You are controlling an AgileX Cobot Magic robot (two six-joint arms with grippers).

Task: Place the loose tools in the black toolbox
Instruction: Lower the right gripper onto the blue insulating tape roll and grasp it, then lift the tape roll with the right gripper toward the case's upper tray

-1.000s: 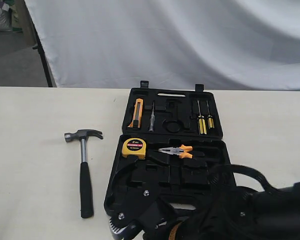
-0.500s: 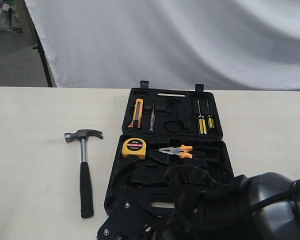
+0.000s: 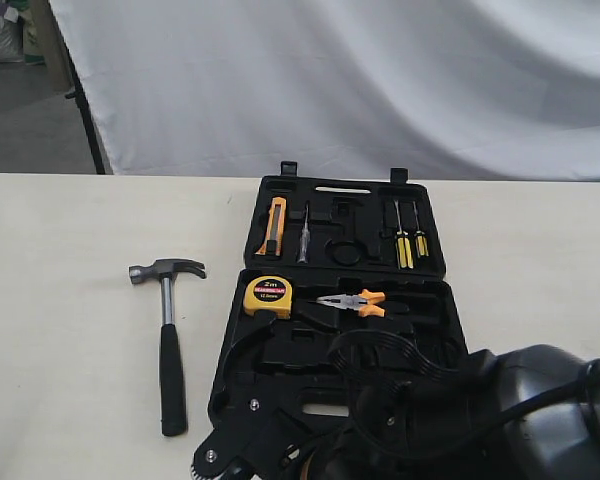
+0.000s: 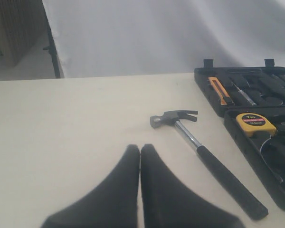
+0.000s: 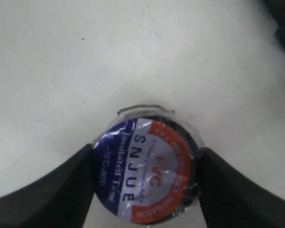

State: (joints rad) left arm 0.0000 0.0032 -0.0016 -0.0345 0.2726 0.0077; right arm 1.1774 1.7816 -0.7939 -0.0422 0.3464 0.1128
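Hammer with steel claw head and black rubber handle lies left of the open black moulded-plastic toolbox, its long axis running far-to-near, head toward the far edge, claw pointing at the case. Left gripper, high over the worktop, is clenched on nothing. Right gripper clamps the blue-and-red-labelled dark tape roll by its rim.

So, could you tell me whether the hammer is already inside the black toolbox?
No, the hammer lies on the table beside the black toolbox, apart from it.
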